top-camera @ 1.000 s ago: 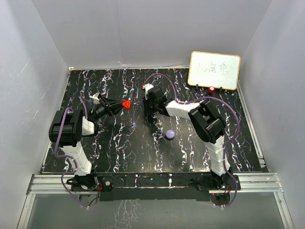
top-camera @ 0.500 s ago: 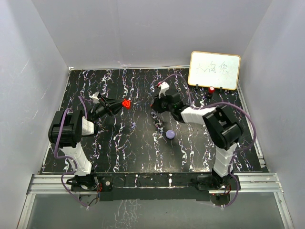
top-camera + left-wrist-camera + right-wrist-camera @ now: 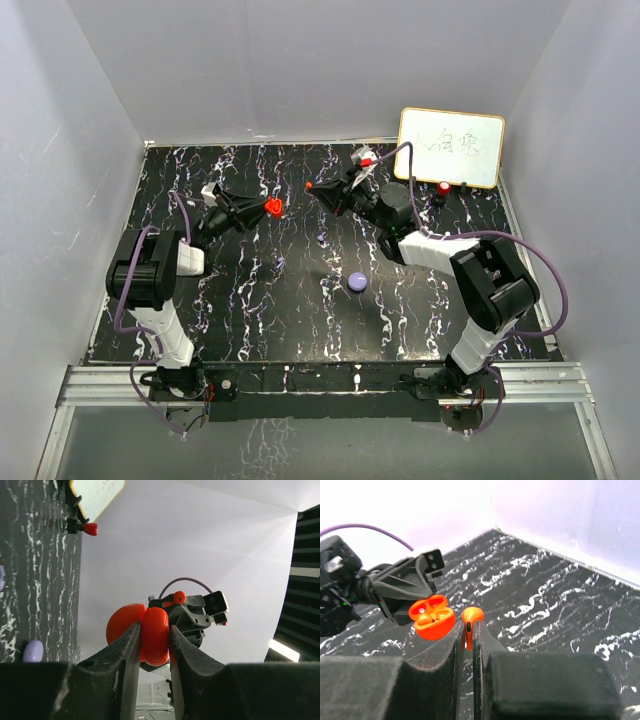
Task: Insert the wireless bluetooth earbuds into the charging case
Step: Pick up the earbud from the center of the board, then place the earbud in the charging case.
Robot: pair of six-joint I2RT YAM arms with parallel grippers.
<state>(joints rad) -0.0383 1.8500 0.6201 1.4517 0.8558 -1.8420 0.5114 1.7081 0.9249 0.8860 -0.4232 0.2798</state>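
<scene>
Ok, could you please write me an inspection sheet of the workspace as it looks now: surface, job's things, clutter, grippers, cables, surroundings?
Surface: black table with white marbling.
Job's things: red earbud held in the air close beside the open red case; purple case lies on the table.
Clutter: small red item at the whiteboard's foot, kind unclear.
Grippers: left gripper shut on the red case; right gripper shut on the red earbud's stem.
Cables: purple cable loops along each arm.
Surroundings: whiteboard at back right; pale walls on three sides.
</scene>
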